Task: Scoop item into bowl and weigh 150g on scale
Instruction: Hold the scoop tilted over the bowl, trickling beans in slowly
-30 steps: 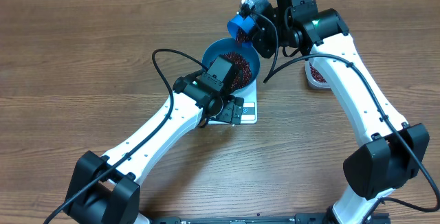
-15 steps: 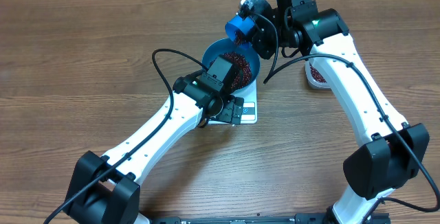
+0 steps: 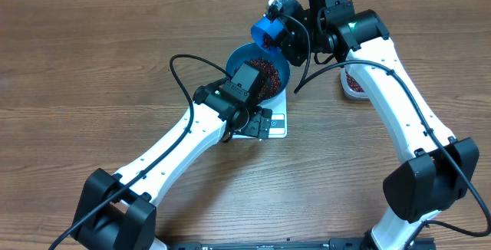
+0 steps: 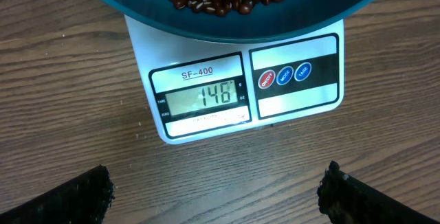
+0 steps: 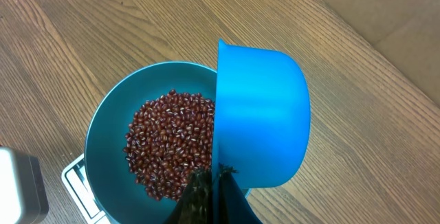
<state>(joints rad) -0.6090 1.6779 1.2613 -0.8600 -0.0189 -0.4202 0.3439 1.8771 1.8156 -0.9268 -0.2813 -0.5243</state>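
**Overhead.** Blue bowl [image 3: 239, 55] sits on the white scale [image 3: 278, 125], with beans [image 3: 266, 72] heaped inside. Left gripper [image 3: 259, 123] hangs low over the scale's near edge. Its jaws are spread as wide as they go and hold nothing. It is likely parked there so its camera can read the display. Right gripper [image 3: 288, 40] is clamped tight on the small blue scoop [image 3: 267, 31], poised at the bowl's far rim. Clear tub [image 3: 354, 82] of spare beans rests on the desk [image 3: 92, 66], partly under the right forearm.

**Left wrist.** Display shows 146, a shade under target. Bowl overhangs the platform. The two dark fingertips sit in the bottom corners, well apart.

**Right wrist.** Scoop is tipped on its side over the rim, mouth toward the bowl. The overhead view shows some beans are left in it. This reads as a careful top-up pour.

**Against half a second back.** No visible shift overhead; arms, scoop and bowl sit as they did.
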